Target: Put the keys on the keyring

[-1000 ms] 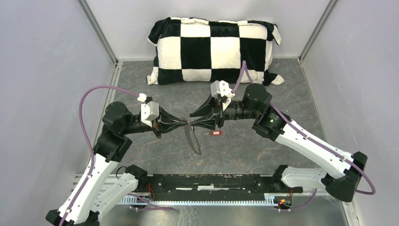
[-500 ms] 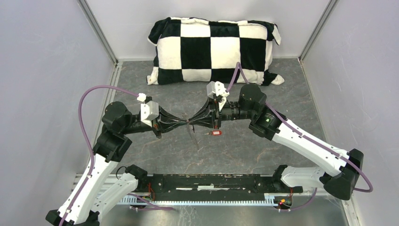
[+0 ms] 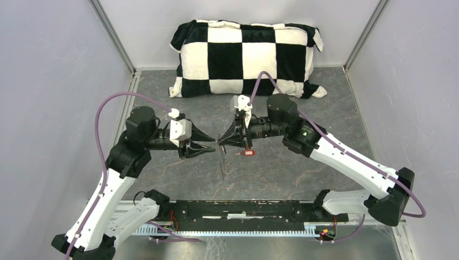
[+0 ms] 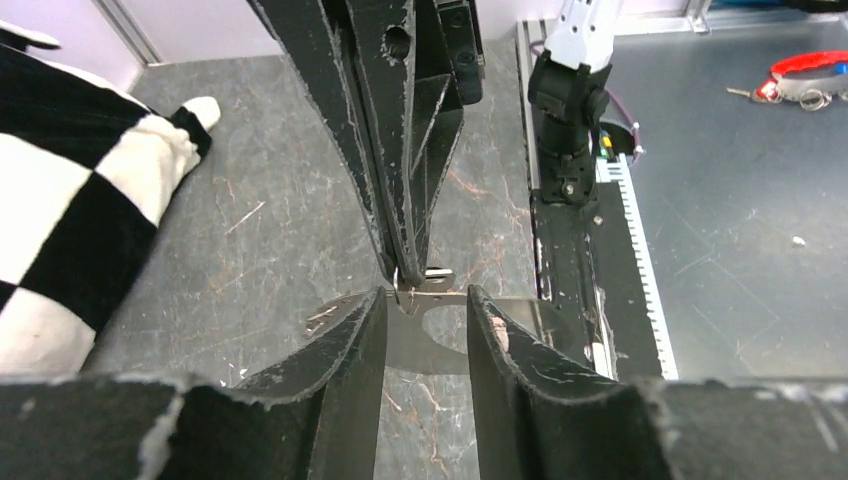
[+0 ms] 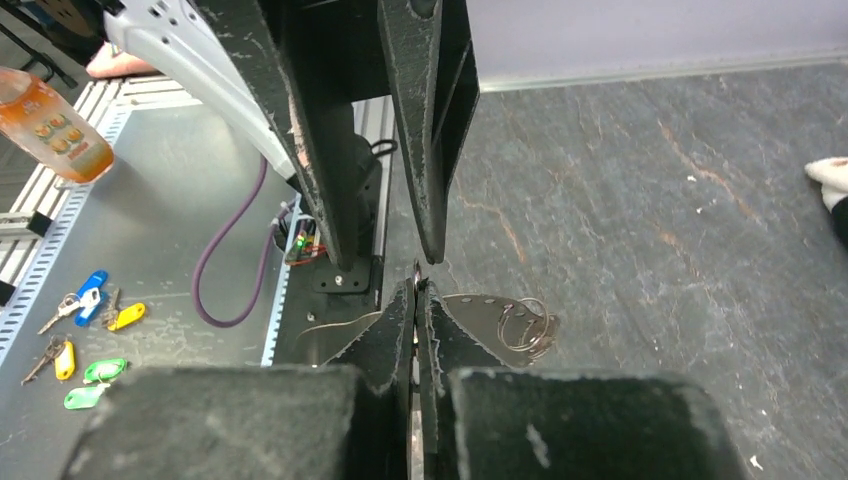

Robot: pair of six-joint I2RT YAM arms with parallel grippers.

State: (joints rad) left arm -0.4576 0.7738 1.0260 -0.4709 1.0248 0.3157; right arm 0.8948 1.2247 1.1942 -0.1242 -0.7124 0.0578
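Now our right pincer pinches the keyring, which dangles just below it, while our left pincer beside it stands spread. Gripped at one edge only, the thin loop may twist or slip. The red key lies unthreaded on the desk beneath.

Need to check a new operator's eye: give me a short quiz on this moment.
1. True or false: the left gripper is shut on the keyring.
2. Where is the red key? A: on the keyring. B: lying on the table. C: in the left gripper.
3. Fill in: the keyring hangs from the ___ gripper.
Key: 1 false, its jaws stand apart; 2 B; 3 right: the right gripper is shut on it.
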